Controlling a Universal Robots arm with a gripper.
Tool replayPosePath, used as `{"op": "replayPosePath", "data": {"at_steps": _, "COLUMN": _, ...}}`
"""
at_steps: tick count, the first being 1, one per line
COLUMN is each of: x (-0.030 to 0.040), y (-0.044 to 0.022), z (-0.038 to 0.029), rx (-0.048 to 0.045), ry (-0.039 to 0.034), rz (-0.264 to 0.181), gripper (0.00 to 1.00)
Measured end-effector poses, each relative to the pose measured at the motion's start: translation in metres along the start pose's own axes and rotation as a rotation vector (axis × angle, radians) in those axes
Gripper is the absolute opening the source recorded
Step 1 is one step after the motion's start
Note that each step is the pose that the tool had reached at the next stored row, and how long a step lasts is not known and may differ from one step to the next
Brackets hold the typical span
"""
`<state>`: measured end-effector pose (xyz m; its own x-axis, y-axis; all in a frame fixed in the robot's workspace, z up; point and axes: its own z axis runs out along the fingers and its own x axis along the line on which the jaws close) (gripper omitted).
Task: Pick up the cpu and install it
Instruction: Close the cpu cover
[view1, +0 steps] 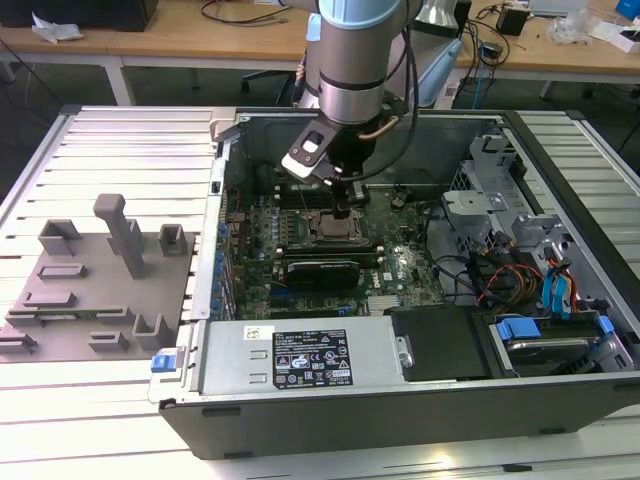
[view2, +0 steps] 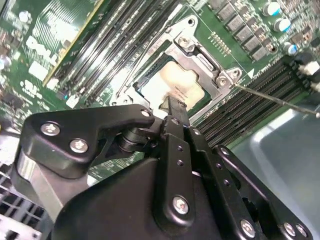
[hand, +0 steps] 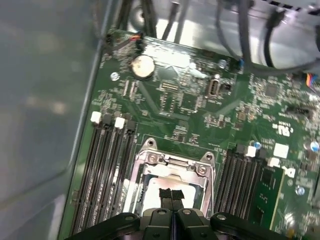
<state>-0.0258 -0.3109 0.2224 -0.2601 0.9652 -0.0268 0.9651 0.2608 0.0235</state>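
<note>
The cpu (view2: 172, 80) is a small pale silvery square lying flat inside the metal-framed socket (view2: 200, 55) on the green motherboard. It shows again in the first wrist view as the cpu (hand: 150, 189) within the socket (hand: 172, 160). My gripper (hand: 171, 195) hangs straight over it, its two black fingers (view2: 176, 107) pressed together with their tips at or just above the chip's top. Nothing sits between them. In the exterior view the gripper (view1: 347, 200) is down inside the open computer case, over the socket (view1: 335, 228).
Memory slots (hand: 107, 170) flank the socket on both sides. A long black card (view1: 320, 270) lies just in front of it, then the power supply (view1: 300, 355). Drive bays and cables (view1: 520, 250) fill the exterior view's right. A grey tray (view1: 90, 270) rests outside the case, on the exterior view's left.
</note>
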Motion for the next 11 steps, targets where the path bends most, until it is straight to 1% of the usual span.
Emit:
{"op": "replayPosePath", "data": {"at_steps": 1, "x": 0.0, "y": 0.0, "z": 0.0, "rx": -0.0008, "ry": 0.0007, "rz": -0.029, "gripper": 0.11}}
{"op": "replayPosePath", "data": {"at_steps": 5, "x": 0.0, "y": 0.0, "z": 0.0, "rx": -0.003, "ry": 0.0026, "rz": -0.11, "gripper": 0.11}}
{"op": "replayPosePath", "data": {"at_steps": 6, "x": 0.0, "y": 0.0, "z": 0.0, "rx": -0.0038, "ry": 0.0032, "rz": -0.138, "gripper": 0.11}}
{"op": "replayPosePath", "data": {"at_steps": 11, "x": 0.0, "y": 0.0, "z": 0.0, "rx": -0.0062, "ry": 0.0054, "rz": -0.23, "gripper": 0.11}}
